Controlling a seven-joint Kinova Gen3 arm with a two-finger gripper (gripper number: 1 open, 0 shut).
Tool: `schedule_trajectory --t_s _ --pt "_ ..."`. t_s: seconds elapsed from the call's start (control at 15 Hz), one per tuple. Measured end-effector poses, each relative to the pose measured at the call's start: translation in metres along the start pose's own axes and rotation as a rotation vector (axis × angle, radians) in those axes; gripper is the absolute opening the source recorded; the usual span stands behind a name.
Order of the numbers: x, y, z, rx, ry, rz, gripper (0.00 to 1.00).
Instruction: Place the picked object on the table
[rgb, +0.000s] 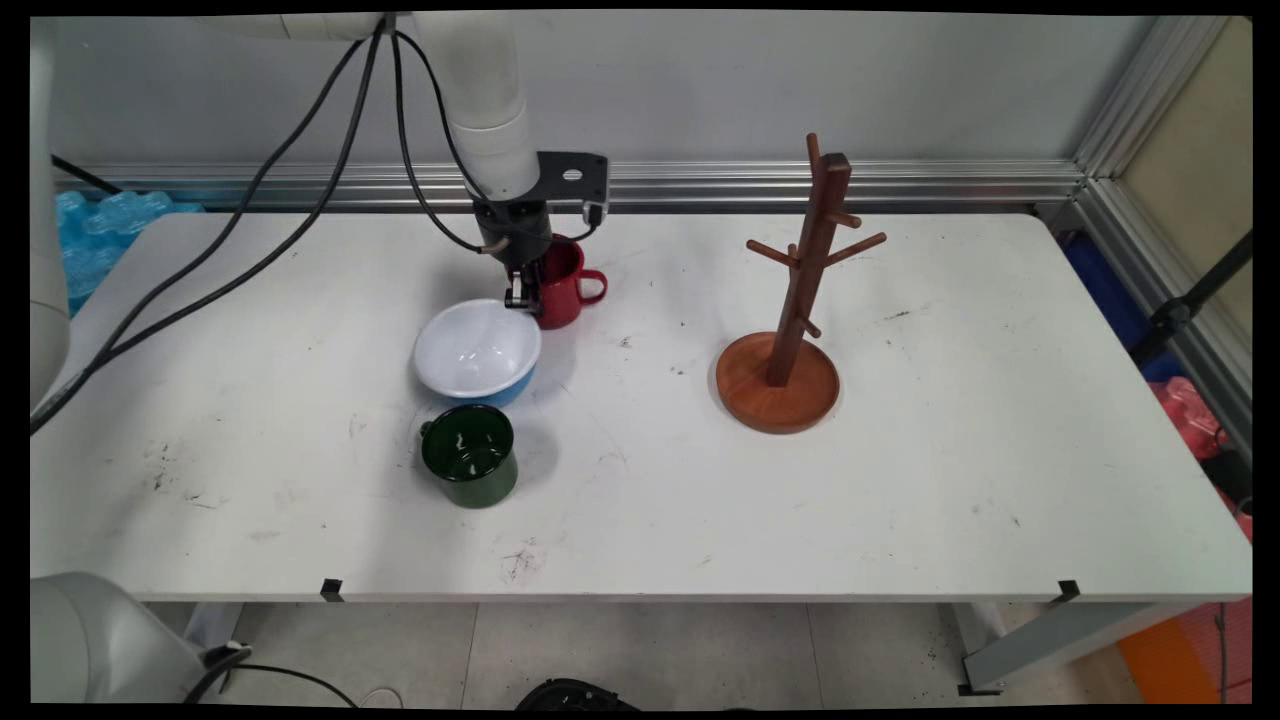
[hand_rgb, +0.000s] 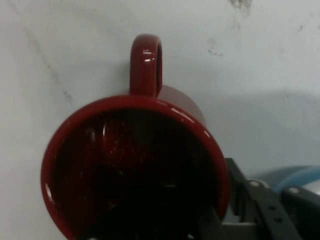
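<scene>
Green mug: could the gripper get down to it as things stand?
Probably yes. The green mug stands apart from the bowl with nothing above it, though the gripper is at the red mug.

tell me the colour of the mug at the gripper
Red mug, clearest in the hand view.

The red enamel mug (rgb: 561, 285) stands toward the white table's (rgb: 900, 480) far edge, left of centre, its handle pointing right. The white-lined blue bowl (rgb: 478, 352) sits just in front and left of it, touching or nearly so. The dark green mug (rgb: 469, 455) stands in front of the bowl. The wooden mug tree (rgb: 785, 350) stands well apart, right of centre.
</scene>
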Motion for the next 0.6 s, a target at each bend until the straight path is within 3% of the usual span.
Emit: schedule_trajectory --t_s 0.6 --pt "0.0059 0.0008 0.0081 -0.007 0.012 0.000 1.00"
